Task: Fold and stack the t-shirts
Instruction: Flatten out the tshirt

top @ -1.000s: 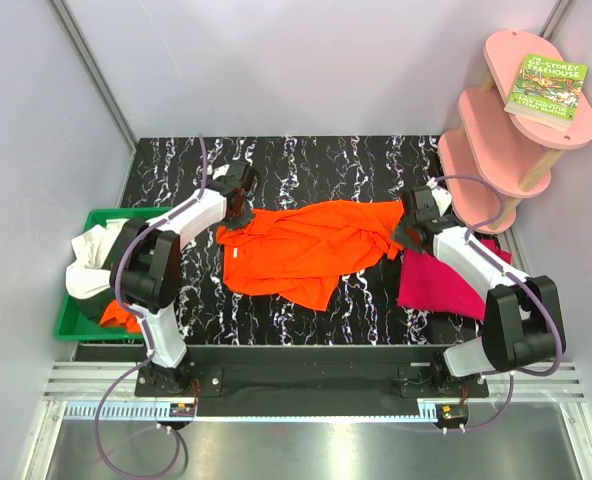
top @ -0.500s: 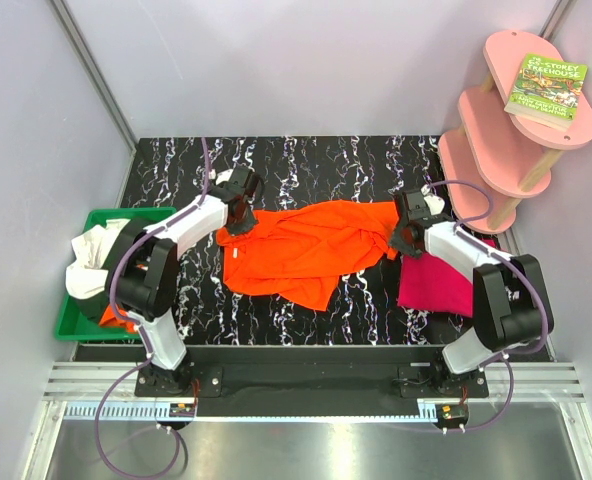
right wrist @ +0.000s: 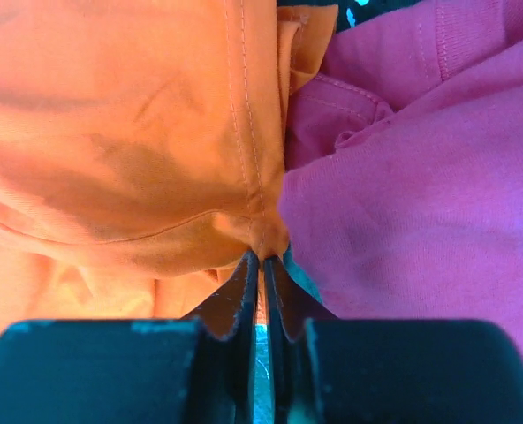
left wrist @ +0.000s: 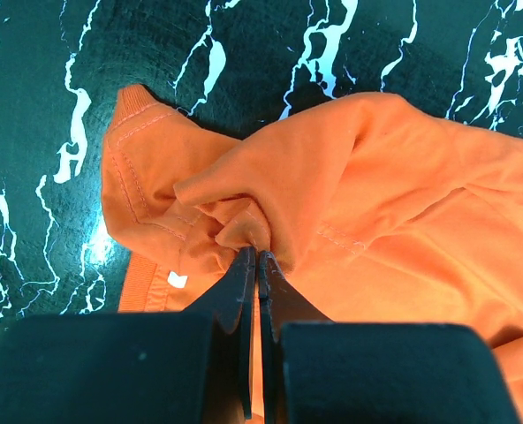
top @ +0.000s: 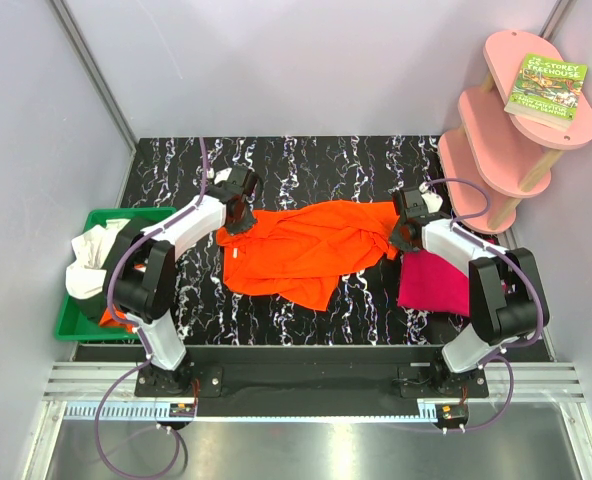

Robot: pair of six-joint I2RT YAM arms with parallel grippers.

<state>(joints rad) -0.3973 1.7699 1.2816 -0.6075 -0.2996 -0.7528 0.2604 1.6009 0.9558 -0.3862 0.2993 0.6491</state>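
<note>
Your left fingers [left wrist: 235, 296] are pinched together on a bunched fold of the orange t-shirt [top: 306, 250] beside its ribbed collar, at the shirt's far left corner. A small white tag [left wrist: 177, 279] shows on the cloth just beside them, but you cannot read any writing on it. Your right fingers [right wrist: 235, 300] are clamped on a stitched seam at the shirt's right edge, where it touches the magenta t-shirt [top: 436, 285].

The orange shirt lies rumpled across the middle of the table [top: 306, 160], and the magenta one lies at the near right. More shirts, a white t-shirt [top: 88, 262] on top, fill the green bin [top: 76, 325] at the left. On the pink shelf [top: 486, 130] at the far right rests a book [top: 547, 90] whose cover reads "STOREY TREEHOUSE".
</note>
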